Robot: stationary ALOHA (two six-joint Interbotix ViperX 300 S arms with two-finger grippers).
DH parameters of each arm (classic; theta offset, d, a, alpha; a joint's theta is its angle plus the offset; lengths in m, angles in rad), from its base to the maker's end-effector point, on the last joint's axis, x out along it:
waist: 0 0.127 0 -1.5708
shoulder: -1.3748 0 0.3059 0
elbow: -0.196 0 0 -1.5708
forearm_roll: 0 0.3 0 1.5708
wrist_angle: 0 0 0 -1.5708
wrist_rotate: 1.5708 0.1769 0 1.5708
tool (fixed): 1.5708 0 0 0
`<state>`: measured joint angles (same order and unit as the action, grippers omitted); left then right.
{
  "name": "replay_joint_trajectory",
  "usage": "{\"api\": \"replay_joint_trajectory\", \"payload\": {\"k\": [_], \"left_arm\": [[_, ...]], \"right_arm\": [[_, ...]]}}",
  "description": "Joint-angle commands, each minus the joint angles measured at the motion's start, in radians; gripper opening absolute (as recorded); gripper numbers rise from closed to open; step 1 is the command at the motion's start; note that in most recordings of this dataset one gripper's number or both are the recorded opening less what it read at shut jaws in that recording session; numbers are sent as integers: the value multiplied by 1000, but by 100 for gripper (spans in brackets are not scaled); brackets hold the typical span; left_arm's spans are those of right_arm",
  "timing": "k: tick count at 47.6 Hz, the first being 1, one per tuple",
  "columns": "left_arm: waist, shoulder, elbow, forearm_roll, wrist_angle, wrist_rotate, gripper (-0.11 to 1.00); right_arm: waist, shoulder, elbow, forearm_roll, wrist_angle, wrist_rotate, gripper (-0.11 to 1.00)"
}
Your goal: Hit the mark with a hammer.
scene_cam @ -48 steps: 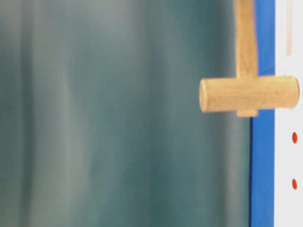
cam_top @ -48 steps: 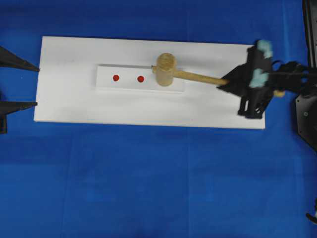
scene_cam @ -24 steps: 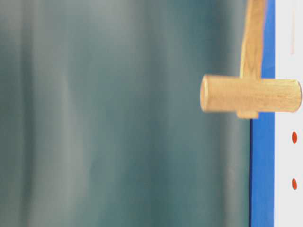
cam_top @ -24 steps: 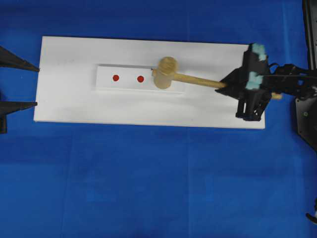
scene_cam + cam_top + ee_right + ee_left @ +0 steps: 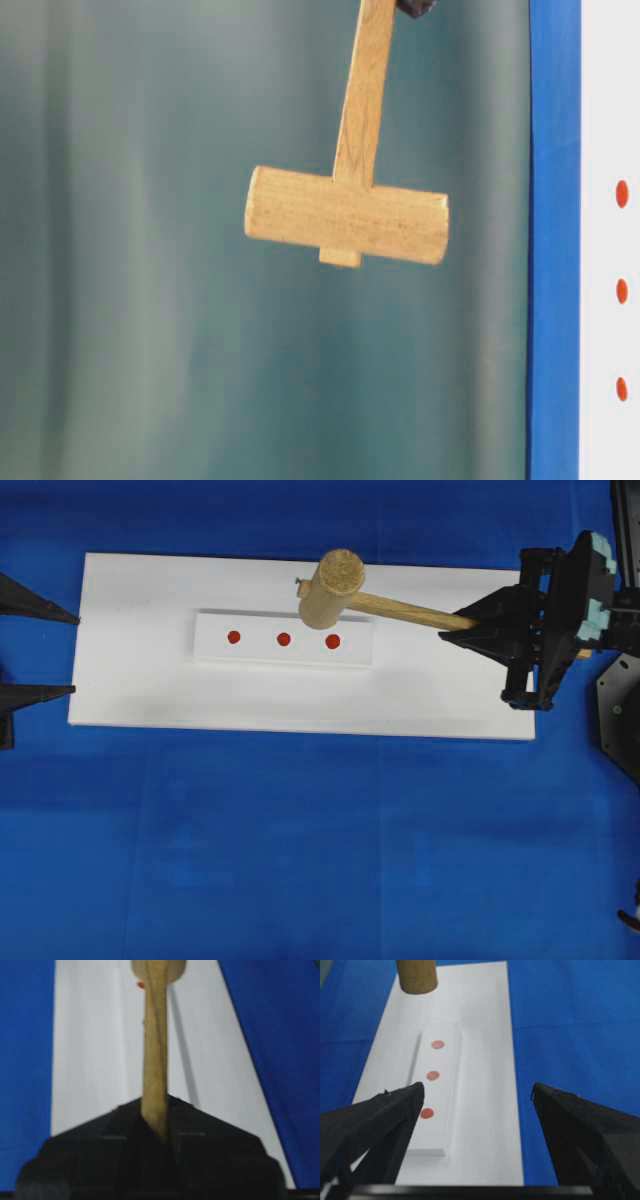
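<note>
The black right gripper reaches in from the right edge of the overhead view, its two fingers pressed together on the long flat handle of the light wooden mallet (the wrist camera shows the handle wedged between them). Pale teal padding sits on its wrist. The black left gripper rests at the left edge, fingers spread wide apart, apparently holding nothing.

We count three red dots, one hammer, one white strip, one white board, two grippers.
</note>
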<state>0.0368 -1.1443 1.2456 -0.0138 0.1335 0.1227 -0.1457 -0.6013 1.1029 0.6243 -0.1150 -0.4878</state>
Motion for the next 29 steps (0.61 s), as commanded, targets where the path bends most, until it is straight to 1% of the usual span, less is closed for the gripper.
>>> {"api": "replay_joint_trajectory", "payload": {"k": [1,12,21,29], "left_arm": [[2,11,-9,2,-9,-2,87],[2,11,-11,2,-9,-2,87],[2,11,-9,2,-9,-5,87],[2,11,-9,2,-9,-32,87]], "right_arm": [[9,20,-54,-2,-8,-3,2],[48,160,-169,-5,-15,-11,2],[86,324,-321,-54,-11,-12,2],[94,436,-437,-66,17,-12,2]]}}
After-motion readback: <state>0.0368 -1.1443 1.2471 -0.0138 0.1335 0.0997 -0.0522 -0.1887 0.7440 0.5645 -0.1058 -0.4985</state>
